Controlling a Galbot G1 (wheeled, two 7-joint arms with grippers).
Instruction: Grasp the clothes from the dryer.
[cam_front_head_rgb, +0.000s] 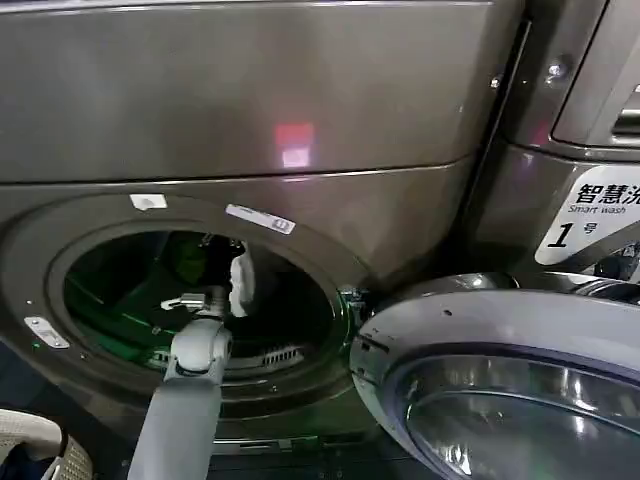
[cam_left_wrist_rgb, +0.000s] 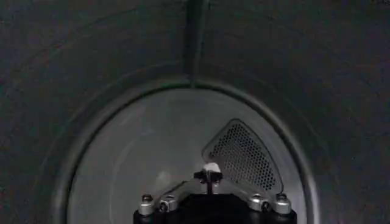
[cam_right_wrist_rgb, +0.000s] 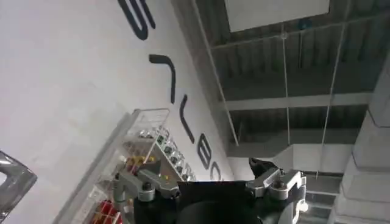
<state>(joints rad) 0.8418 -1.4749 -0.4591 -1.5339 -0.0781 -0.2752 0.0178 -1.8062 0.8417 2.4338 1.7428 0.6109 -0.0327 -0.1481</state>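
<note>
While the left end effector (cam_front_head_rgb: 205, 298) reaches inside the dryer (cam_front_head_rgb: 300, 120) (shut), we judge next: locate the clothes (cam_front_head_rgb: 240, 280), descend, close.

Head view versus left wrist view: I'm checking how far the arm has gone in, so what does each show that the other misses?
Head view alone: the dryer front with its red light, the open door swung to the robot's right, the left arm reaching through the porthole, and a pale cloth at the left gripper.

Left wrist view alone: the drum's back wall and a perforated vent panel.

Both: the left gripper inside the drum.
</note>
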